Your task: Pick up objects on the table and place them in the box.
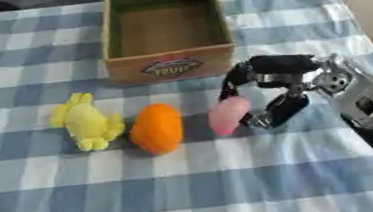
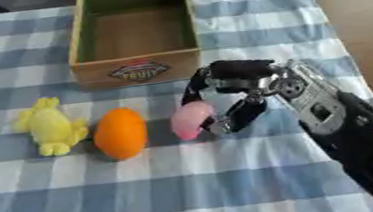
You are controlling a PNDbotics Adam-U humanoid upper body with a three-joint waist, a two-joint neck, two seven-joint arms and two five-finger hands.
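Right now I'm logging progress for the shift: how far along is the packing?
Nothing looks done: the wooden box shows no objects inside. In hand: the right robot hand is curled around the pink egg-shaped toy, which sits on the checked tablecloth. Left: the round orange fruit and the yellow plush toy.

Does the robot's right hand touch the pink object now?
Touching. The right eye view shows the right hand curled around the pink object, fingers against its top and right side.
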